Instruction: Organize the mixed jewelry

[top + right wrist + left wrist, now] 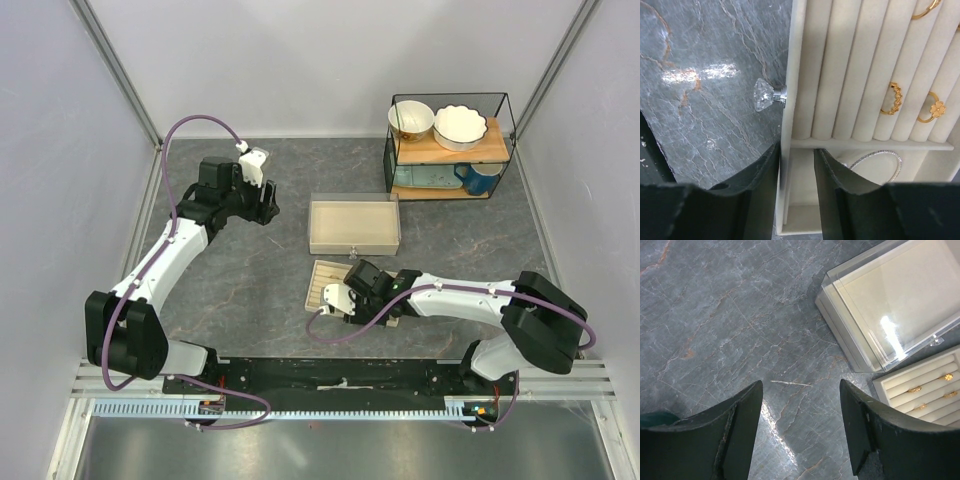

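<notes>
Two grippers, both w/ a gap showing. Rt gripper (796, 147): jaws narrow, astride front wall of beige slotted tray (787, 60), one finger outside over the table, the other inside the end compartment. Thin strip of tray floor visible btwn inner finger and wall; nothing clamped as far as seen. L gripper (801, 385): jaws wide, holding nothing, above bare grey marble table (715, 315), well apart from tray.

Silver hoop (880, 159): flat in tray's end compartment, just beside rt gripper's inner finger, partly hidden behind it; touching or not, can't tell. Gold rings (892, 97): at least three in rt wrist view, seated in slots btwn padded rolls, one w/ flower top. Crystal knob (767, 94) on outer face of tray wall, sticking out over table, just ahead of outer finger. Clear box (840, 305) w/ pale lining beyond tray, near but apart. Back rt corner: wire rack (450, 150) w/ two bowls and blue mug.
</notes>
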`<state>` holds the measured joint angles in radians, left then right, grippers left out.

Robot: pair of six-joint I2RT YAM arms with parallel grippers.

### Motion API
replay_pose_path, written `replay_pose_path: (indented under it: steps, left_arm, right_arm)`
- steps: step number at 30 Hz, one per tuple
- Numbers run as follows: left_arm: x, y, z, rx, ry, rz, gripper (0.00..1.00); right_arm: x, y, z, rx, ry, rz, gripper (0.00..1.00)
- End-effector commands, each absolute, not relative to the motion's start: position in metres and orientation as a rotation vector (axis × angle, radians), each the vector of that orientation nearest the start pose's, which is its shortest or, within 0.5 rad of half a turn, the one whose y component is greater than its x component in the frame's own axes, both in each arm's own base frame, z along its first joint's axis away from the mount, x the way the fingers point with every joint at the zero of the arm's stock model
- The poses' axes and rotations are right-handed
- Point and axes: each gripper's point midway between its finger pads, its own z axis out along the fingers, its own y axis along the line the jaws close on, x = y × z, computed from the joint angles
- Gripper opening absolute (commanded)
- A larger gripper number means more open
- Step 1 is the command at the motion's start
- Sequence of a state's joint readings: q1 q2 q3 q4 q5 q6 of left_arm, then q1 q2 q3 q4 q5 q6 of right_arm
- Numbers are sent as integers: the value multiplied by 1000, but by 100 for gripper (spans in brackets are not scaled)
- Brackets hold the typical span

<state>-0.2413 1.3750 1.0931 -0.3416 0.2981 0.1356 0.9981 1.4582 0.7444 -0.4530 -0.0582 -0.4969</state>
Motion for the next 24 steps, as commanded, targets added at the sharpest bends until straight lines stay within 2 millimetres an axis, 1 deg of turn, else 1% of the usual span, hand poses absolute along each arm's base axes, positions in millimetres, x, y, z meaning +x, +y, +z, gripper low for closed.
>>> replay_pose_path:
  steps: [1, 2, 3, 4, 5, 6, 7, 8, 9, 10, 11, 12, 13, 14, 15, 16, 17, 19, 20, 24]
  left_arm:
    - [382, -144, 209, 565, 2040, -420, 70]
    - [382, -145, 208, 570, 2043, -424, 70]
    - [382, -148, 208, 579, 2041, -440, 70]
    - [383, -149, 209, 582, 2038, -445, 70]
    - [383, -151, 211, 591, 2032, -456, 70]
    - [384, -157, 213, 615, 2022, -484, 70]
    - [385, -158, 214, 623, 2021, -497, 70]
    - [385, -161, 214, 636, 2020, -509, 70]
    - [390, -165, 217, 647, 2016, -530, 69]
    - [391, -166, 217, 649, 2024, -540, 69]
    - [395, -170, 223, 660, 2008, -554, 69]
    - [397, -172, 224, 665, 2007, -562, 69]
    - [400, -174, 219, 662, 2023, -571, 68]
    - [404, -176, 226, 664, 2007, -576, 68]
    - [406, -176, 228, 661, 2008, -580, 68]
    - [410, -177, 224, 664, 2017, -584, 68]
    - [413, -179, 231, 665, 2003, -586, 68]
    - [417, -182, 234, 673, 2000, -597, 68]
    - [421, -185, 237, 677, 1994, -607, 68]
    - [432, -194, 247, 697, 1978, -640, 68]
  right_arm:
    - [169, 223, 10, -1871, 2020, 118, 38]
    - [170, 222, 12, -1867, 2021, 110, 35]
    - [170, 222, 12, -1869, 2018, 108, 30]
    - [170, 220, 12, -1871, 2019, 100, 27]
    - [170, 219, 14, -1880, 2019, 96, 24]
    - [170, 219, 16, -1884, 2012, 94, 19]
    - [170, 218, 17, -1886, 2012, 88, 16]
    - [170, 218, 21, -1887, 2001, 91, 13]
    - [170, 219, 23, -1886, 1996, 94, 5]
    - [171, 219, 26, -1884, 1990, 97, 1]
    - [170, 221, 31, -1884, 1981, 107, 0]
    - [170, 221, 34, -1885, 1976, 109, 0]
    - [170, 222, 38, -1885, 1971, 116, 0]
    - [169, 221, 42, -1887, 1967, 118, 0]
    - [169, 221, 44, -1890, 1961, 124, 0]
    - [167, 221, 46, -1893, 1957, 132, 0]
    - [166, 220, 51, -1892, 1946, 136, 0]
    - [167, 221, 59, -1889, 1928, 138, 0]
    - [162, 223, 62, -1900, 1919, 170, 0]
    - [157, 228, 74, -1912, 1888, 228, 0]
